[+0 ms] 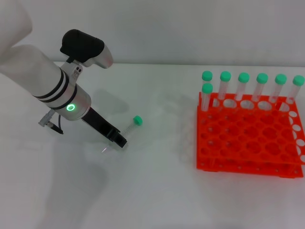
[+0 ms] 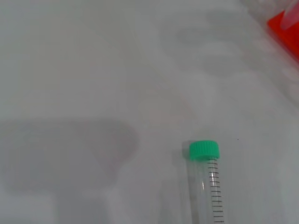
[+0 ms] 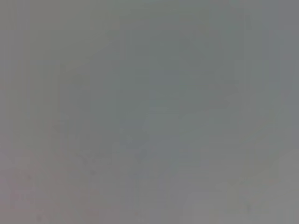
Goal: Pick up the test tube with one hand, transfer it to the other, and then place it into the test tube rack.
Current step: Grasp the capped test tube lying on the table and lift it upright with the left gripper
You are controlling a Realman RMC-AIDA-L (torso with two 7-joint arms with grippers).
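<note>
Well left of the test tube rack (image 1: 248, 136) on the tabletop (image 1: 157, 191), our left tool (image 1: 120, 140) sits at the test tube (image 1: 131, 127) w/ finger spread not discernible, so we'd center, then pinch mid-body; right tool unseen.

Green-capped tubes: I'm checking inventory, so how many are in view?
8. Seven stand in the test tube rack: six along its far row, one just in front at the left end. The test tube lies on the table by the left gripper.
</note>
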